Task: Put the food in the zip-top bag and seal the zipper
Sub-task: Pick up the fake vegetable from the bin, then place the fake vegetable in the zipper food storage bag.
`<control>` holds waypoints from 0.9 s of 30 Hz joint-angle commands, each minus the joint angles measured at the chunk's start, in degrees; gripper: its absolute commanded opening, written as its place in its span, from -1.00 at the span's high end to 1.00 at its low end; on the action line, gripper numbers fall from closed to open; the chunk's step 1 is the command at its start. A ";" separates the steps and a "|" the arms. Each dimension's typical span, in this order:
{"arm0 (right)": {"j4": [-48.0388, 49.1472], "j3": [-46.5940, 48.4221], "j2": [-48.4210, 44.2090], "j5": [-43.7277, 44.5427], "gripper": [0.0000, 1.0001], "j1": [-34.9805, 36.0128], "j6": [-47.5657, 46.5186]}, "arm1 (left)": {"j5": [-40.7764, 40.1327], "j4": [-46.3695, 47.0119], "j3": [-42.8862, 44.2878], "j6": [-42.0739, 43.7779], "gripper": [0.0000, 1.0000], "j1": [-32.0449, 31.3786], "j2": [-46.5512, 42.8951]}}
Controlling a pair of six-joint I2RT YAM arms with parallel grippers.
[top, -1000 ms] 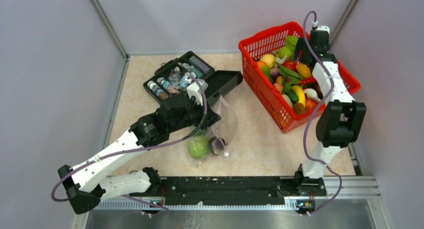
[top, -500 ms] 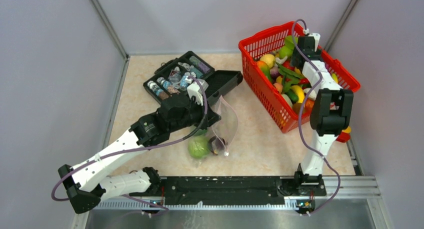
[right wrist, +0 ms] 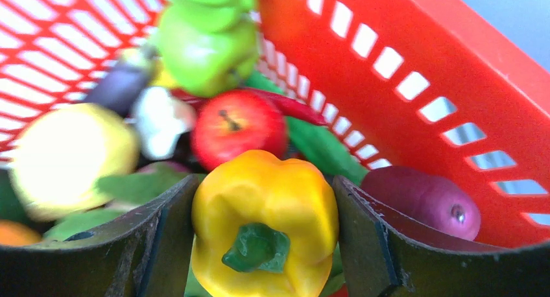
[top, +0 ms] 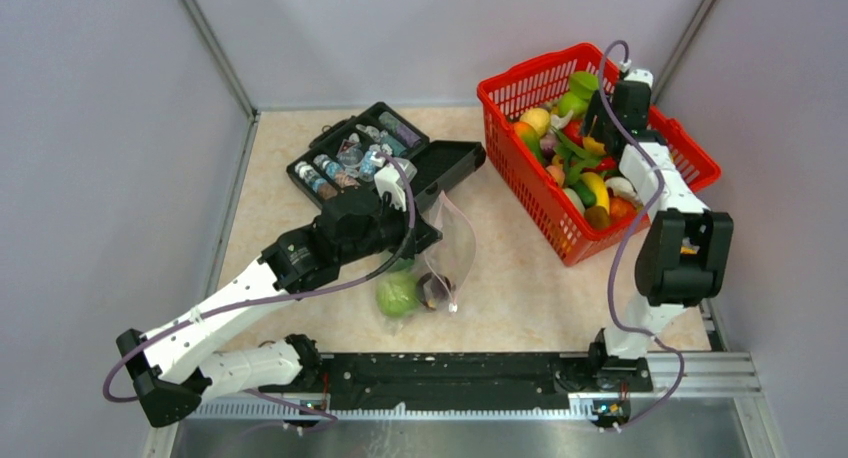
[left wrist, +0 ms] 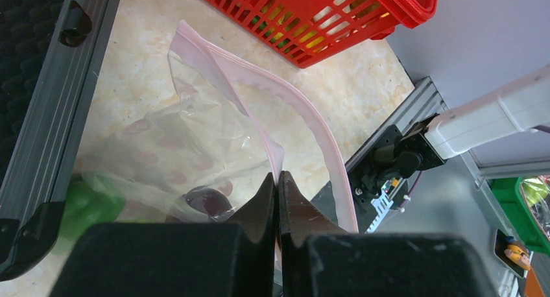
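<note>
The clear zip-top bag point(top: 452, 240) lies mid-table with its mouth held up. My left gripper point(top: 418, 236) is shut on one lip of the bag at the pinkish zipper point(left wrist: 305, 118); in the left wrist view the gripper point(left wrist: 277, 180) has its jaws pressed together on the film. A green cabbage point(top: 397, 294) and a dark purple fruit point(top: 435, 290) lie inside the bag. My right gripper point(top: 598, 130) is over the far part of the red basket point(top: 560, 240), shut on a yellow pepper point(right wrist: 266, 206).
The basket holds several more toy fruits and vegetables, among them a red apple point(right wrist: 239, 123) and a green pepper point(right wrist: 204, 47). An open black case point(top: 360, 158) with small bottles stands behind the left arm. A black rail point(top: 450, 370) runs along the near edge.
My right arm swung left over the basket and then back right, its wrist staying above the basket's far part. The left arm and the bag have not moved.
</note>
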 commanded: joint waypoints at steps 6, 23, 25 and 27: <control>6.57 -13.87 -15.49 -25.28 0.08 0.77 6.50 | -0.77 0.56 0.39 0.32 1.00 -0.11 -0.58; 9.47 -24.53 -41.70 -28.86 0.04 -0.41 10.48 | 0.07 0.78 0.96 0.42 1.00 -0.09 0.74; 11.21 -26.60 -44.95 -30.85 0.05 -0.39 12.27 | -0.02 0.78 0.95 0.42 1.00 -0.09 0.66; 15.47 -30.35 -49.20 -32.03 0.05 -0.44 15.10 | -0.07 0.87 0.93 0.39 1.00 -0.10 0.80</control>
